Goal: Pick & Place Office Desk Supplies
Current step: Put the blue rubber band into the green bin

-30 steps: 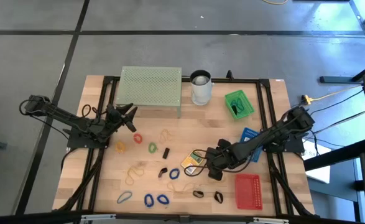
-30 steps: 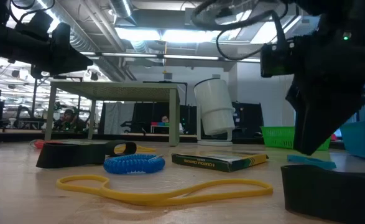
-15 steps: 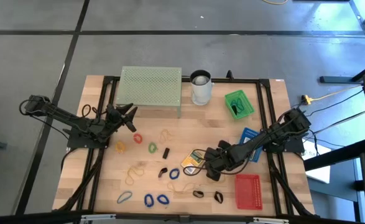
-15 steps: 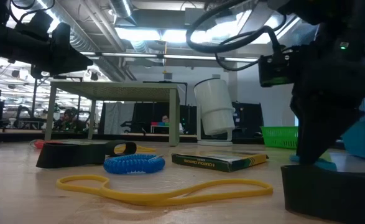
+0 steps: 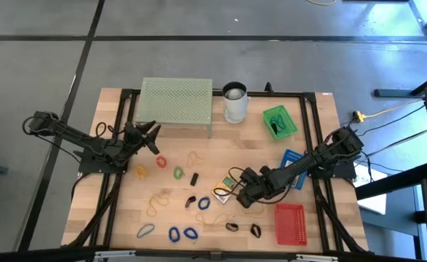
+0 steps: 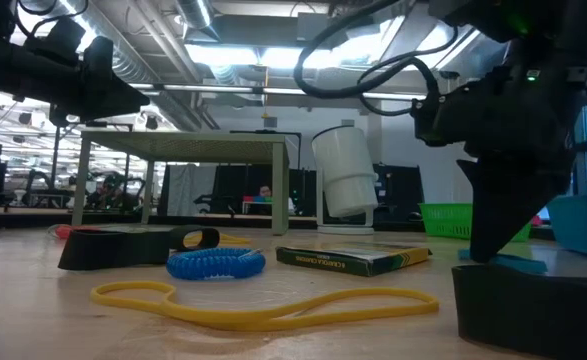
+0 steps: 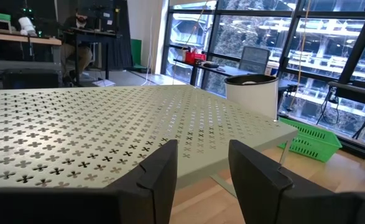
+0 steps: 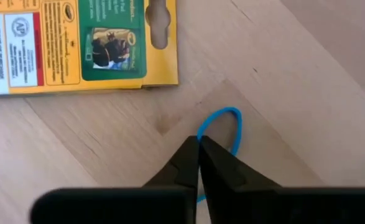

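The right arm reaches in from the right edge of the high view toward the lower centre, bent low over the wood table. Its right gripper is clenched, the 2 dark fingers pressed together on a thin blue rubber band whose loop shows just past the tips. Just beside it lies a yellow card pack with a green picture panel, a barcode and an "AP" seal; its smaller print is too small to read.

The left arm waits at centre left of the high view, its left gripper released, fingers apart, facing the pale green mesh stand.

Other bands and clips lie scattered across the lower centre.
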Controlling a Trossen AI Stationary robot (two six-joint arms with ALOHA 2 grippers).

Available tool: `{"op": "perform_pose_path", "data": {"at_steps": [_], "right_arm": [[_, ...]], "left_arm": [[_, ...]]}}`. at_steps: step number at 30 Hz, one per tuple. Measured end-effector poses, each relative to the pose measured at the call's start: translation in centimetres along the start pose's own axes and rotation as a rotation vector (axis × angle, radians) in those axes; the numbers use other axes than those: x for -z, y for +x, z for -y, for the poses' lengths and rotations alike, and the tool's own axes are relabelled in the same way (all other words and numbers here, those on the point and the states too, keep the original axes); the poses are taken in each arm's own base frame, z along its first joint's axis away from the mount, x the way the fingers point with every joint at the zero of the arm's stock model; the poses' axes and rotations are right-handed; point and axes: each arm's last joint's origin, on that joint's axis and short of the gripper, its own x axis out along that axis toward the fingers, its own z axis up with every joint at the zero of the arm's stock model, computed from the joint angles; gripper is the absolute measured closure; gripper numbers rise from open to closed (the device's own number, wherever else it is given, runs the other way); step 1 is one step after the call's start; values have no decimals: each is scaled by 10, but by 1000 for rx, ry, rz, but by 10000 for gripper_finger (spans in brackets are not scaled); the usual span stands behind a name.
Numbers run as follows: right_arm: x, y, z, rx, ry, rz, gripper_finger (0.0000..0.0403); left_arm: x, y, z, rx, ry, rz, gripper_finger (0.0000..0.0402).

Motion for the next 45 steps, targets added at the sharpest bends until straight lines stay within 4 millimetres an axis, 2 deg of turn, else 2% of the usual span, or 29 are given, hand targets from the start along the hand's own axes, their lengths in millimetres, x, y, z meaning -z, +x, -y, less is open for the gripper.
{"op": "perform_pose_path", "data": {"at_steps": [7, 13, 18, 23, 28, 33, 37, 45], "right_arm": [[-1, 1, 0, 3, 25, 46, 398], [-8, -11, -7, -34, 46, 93, 400], [-24, -40, -14, -66, 93, 305, 401], [-42, -67, -22, -38, 145, 640, 401], [-55, -86, -29, 48, 187, 910, 401], [-64, -103, -35, 92, 279, 1106, 401], [-69, -114, -39, 102, 315, 1165, 401], [-76, -131, -47, 125, 248, 1160, 401]], "left_arm": [[0, 0, 0, 0, 1, 0, 263], [0, 0, 0, 0, 1, 0, 263], [0, 0, 0, -1, 0, 0, 263], [0, 0, 0, 0, 0, 0, 263], [0, 0, 0, 0, 0, 0, 263], [0, 0, 0, -1, 0, 0, 263], [0, 0, 0, 0, 0, 0, 263], [0, 0, 0, 0, 0, 0, 263]]}}
